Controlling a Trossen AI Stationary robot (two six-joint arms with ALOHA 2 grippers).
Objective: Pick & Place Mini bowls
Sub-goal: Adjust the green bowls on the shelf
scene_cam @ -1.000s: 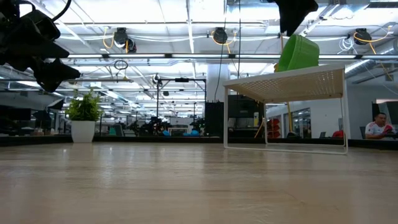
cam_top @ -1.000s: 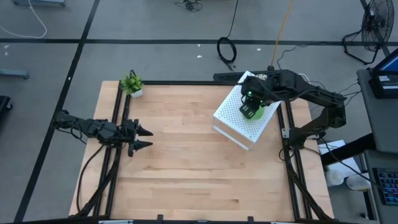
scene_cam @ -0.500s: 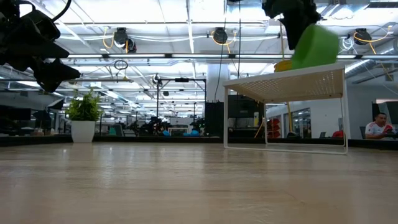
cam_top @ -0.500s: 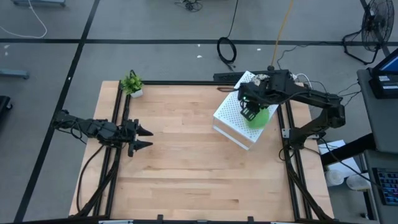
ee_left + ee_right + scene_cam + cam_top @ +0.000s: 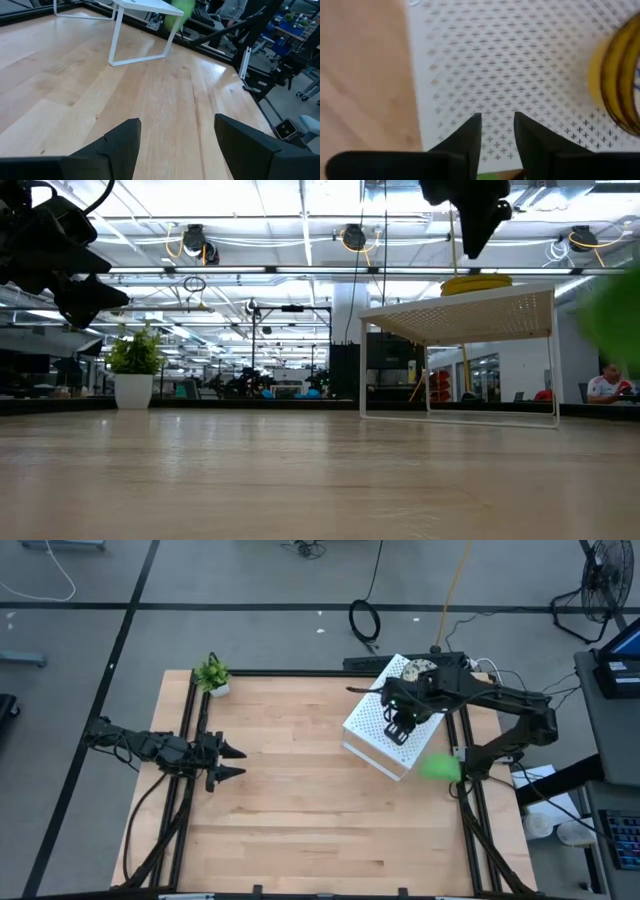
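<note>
A plain green mini bowl shows as a blur [image 5: 437, 768] off the white perforated stand [image 5: 372, 730], near the table's right edge; it also blurs at the low view's right [image 5: 612, 320] and in the left wrist view [image 5: 181, 7]. Whether it rests on anything I cannot tell. A patterned bowl with a yellow rim [image 5: 619, 80] sits on the stand's far corner [image 5: 421, 667] [image 5: 476, 282]. My right gripper [image 5: 400, 728] [image 5: 498, 131] hangs above the stand top, slightly open and holding nothing. My left gripper [image 5: 236, 762] [image 5: 176, 135] waits open over the table's left side.
A small potted plant [image 5: 212, 675] [image 5: 134, 365] stands at the table's far left corner. The stand's legs [image 5: 116, 45] rest on the wooden table [image 5: 300, 810]. A black frame rail [image 5: 468, 790] runs along the right edge, beside the blurred bowl.
The green bowl was tilted in my right gripper above the stand top. It has come out of the fingers, swung toward the table's right, and now is clear of the stand near the right edge, blurred in motion. My right gripper has stayed over the stand.
</note>
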